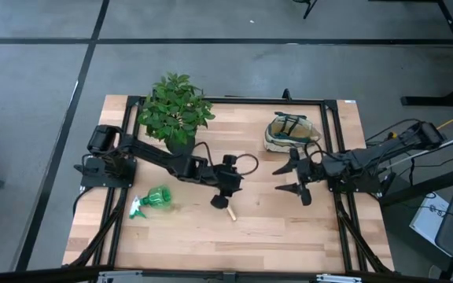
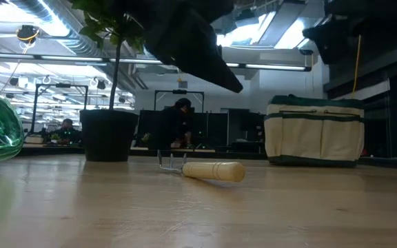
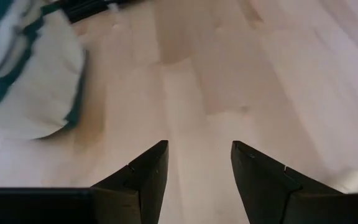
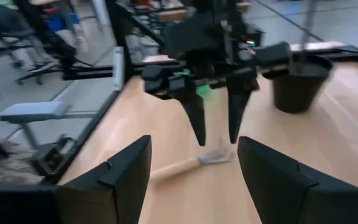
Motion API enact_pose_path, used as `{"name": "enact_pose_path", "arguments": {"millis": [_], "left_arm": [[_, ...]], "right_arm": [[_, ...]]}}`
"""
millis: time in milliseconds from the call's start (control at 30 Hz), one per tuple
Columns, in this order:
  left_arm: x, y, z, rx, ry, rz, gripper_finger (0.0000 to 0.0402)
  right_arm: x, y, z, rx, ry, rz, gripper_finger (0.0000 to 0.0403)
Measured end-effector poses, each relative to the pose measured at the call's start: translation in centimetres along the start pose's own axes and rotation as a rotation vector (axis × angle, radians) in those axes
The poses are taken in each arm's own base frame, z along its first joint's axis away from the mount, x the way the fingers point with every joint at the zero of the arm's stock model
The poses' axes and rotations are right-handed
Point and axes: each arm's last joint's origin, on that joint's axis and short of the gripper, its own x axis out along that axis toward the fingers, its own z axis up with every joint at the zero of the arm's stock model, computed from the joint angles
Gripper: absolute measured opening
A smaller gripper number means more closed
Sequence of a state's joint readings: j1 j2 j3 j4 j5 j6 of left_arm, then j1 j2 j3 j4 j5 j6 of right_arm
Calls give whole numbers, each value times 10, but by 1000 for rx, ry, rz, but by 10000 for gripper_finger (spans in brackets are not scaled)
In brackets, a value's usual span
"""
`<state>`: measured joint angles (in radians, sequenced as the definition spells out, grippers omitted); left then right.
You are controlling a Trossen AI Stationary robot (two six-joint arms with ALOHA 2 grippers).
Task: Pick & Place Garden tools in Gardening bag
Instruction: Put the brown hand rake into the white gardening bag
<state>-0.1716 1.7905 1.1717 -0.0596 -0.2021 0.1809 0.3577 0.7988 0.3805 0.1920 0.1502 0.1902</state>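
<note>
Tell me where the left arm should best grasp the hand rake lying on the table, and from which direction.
Probably the wooden handle, taken from above. The hand rake lies flat on the table, its round handle free on both sides and prongs at the far end. The left end effector hangs open just above it, so a straight descent across the handle looks simplest.

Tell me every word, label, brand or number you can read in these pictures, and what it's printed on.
None can be read.
The gardening bag shows plain cream canvas, no print.
The spray bottle, hand rake and plant pot show no label.
Anything in the room behind is too blurred to read.
</note>
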Motion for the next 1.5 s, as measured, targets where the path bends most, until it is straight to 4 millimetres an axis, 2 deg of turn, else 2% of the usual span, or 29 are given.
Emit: {"name": "enact_pose_path", "arguments": {"millis": [167, 300, 500, 767, 1067, 1500], "left_arm": [[-4, -18, -3, 59, 40, -82, 170], [-7, -29, -13, 94, 142, -167, 166], [-9, -34, -20, 124, 197, -241, 155], [-5, -35, -25, 310, 196, -272, 140], [15, -41, -34, 429, 167, -342, 139], [55, -41, -58, 400, 173, -411, 139]], "right_arm": [[1, 7, 1, 2, -6, 125, 242], [1, 15, 0, -4, 2, 220, 242], [2, 24, -4, -20, 32, 281, 242], [2, 27, -5, -69, 29, 300, 242], [2, 27, -4, -77, 17, 301, 242], [2, 27, -4, -101, 13, 301, 242]]}}
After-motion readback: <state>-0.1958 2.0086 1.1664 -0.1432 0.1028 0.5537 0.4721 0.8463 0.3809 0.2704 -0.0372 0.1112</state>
